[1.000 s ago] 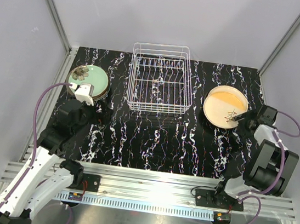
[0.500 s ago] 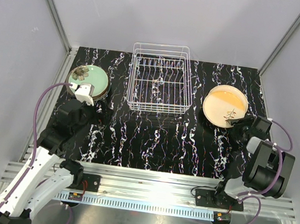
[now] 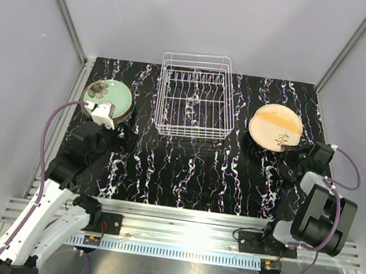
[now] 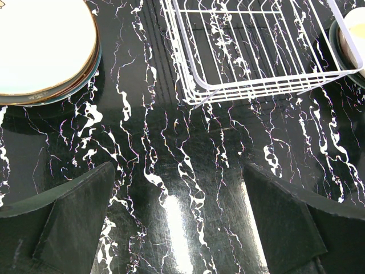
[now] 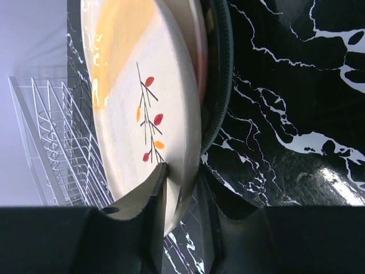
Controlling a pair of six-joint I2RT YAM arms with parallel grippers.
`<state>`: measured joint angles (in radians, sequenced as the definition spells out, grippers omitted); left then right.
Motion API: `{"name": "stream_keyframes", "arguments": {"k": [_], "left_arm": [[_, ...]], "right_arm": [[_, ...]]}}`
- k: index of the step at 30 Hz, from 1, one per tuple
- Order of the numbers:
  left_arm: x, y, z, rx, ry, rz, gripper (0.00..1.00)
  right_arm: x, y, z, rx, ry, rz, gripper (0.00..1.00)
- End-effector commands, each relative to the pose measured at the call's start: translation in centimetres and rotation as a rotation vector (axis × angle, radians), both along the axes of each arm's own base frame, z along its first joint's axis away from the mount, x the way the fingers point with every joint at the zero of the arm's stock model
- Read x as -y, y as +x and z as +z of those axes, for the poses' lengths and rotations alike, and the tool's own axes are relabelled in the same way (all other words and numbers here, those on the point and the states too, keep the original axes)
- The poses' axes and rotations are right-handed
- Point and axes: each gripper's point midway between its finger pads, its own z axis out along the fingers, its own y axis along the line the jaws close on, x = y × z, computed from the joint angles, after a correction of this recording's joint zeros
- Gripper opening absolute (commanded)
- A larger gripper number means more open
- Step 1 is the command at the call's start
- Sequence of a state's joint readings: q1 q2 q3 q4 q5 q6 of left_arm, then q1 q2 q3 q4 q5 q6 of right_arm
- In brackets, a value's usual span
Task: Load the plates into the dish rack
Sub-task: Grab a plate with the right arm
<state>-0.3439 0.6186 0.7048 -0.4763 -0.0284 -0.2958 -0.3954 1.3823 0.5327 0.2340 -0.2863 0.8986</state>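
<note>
A cream and orange plate [image 3: 275,127] with a leaf sprig tops the right stack; in the right wrist view this plate [image 5: 137,85] has its near rim between my right gripper's [image 5: 181,171] fingers, which press on its top and underside. A dark green plate [image 5: 221,85] lies beneath. My right gripper [image 3: 297,151] sits at that stack's near right edge. The mint-green floral plate [image 3: 107,95] tops the left stack [image 4: 40,45]. My left gripper [image 4: 179,211] hovers open over bare table, near the left stack [image 3: 103,114]. The white wire dish rack [image 3: 192,104] stands between the stacks, holding nothing.
The rack's near rail [image 4: 256,88] lies just ahead of the left gripper, and its prongs [image 5: 57,142] show behind the right plate. The table [image 3: 185,171] is black marble with white veins. Grey walls close in on the left, back and right.
My right gripper has shifted a little along the plate stack's near right edge and its jaws have narrowed onto the top plate's rim. The left arm has not moved.
</note>
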Motion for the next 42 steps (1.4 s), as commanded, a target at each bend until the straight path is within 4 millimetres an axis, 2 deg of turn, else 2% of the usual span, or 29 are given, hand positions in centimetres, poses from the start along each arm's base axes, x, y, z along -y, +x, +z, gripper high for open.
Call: {"name": "stream_keyframes", "arguments": {"k": [1, 11, 17, 24, 34, 42], "left_arm": [[0.6, 0.5, 2.1, 0.062, -0.025, -0.026, 0.99], [0.5, 0.5, 2.1, 0.06, -0.019, -0.018, 0.99], [0.3, 0.5, 2.1, 0.06, -0.014, -0.01, 0.99], [0.1, 0.5, 2.2, 0.065, -0.01, 0.001, 0.99], [-0.1, 0.7, 2.0, 0.059, -0.002, 0.011, 0.99], [-0.3, 0.6, 2.1, 0.063, 0.002, 0.02, 0.99]], "right_arm": [[1.0, 0.1, 2.3, 0.05, -0.052, -0.045, 0.15], [2.5, 0.5, 5.7, 0.108, -0.05, -0.139, 0.0], [2.3, 1.7, 8.1, 0.22, -0.012, -0.129, 0.0], [2.2, 2.6, 9.7, 0.266, -0.002, -0.109, 0.0], [2.0, 3.4, 13.7, 0.333, -0.023, -0.071, 0.0], [1.6, 4.1, 14.8, 0.331, -0.046, -0.01, 0.0]]}}
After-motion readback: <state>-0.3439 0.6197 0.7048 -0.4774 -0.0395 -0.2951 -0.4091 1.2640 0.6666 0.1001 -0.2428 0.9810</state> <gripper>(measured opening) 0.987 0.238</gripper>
